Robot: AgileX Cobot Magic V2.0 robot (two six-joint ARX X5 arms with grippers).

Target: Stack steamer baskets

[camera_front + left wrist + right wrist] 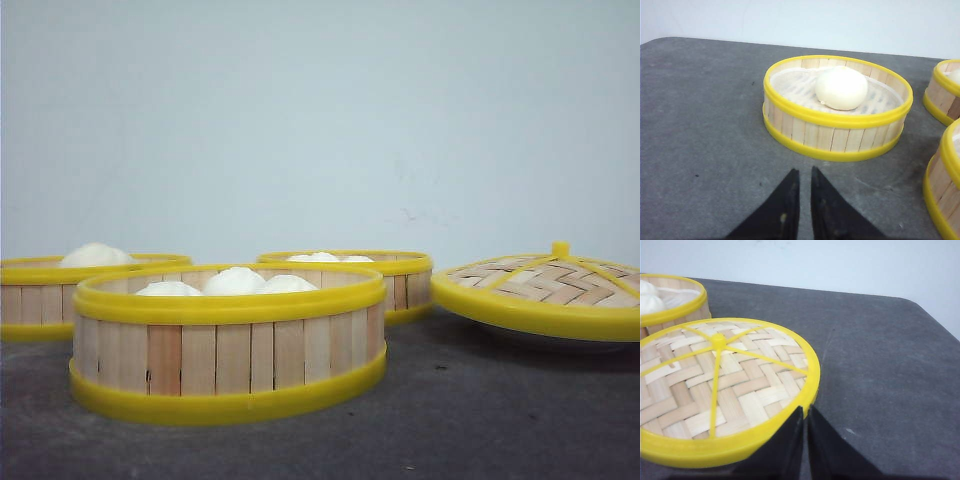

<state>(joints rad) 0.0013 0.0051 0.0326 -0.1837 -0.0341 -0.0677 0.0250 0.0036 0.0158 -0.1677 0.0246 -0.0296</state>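
— Dark grey tabletop [480, 420] is seen under everything, with a pale wall behind. How are the tools set?

— The left gripper [805, 172] is held low over bare table, its black fingers pressed nearly together with only a slit between them, and nothing is gripped. The right gripper [805, 410] is likewise closed to a slit and empty, its tips at the rim of the woven lid [715, 385].

— And outward from the left tool?

— The left basket [837, 112], with one bun [841, 88] in it, is found straight ahead of the fingertips, near but apart. Being round, it offers no long axis; its near wall is presented squarely.

— The others?

— The front basket [228, 345] and the back basket [350, 275] are seen standing separately; nothing is stacked yet. The left arm is judged nearer to a basket, since the right one faces only the lid.
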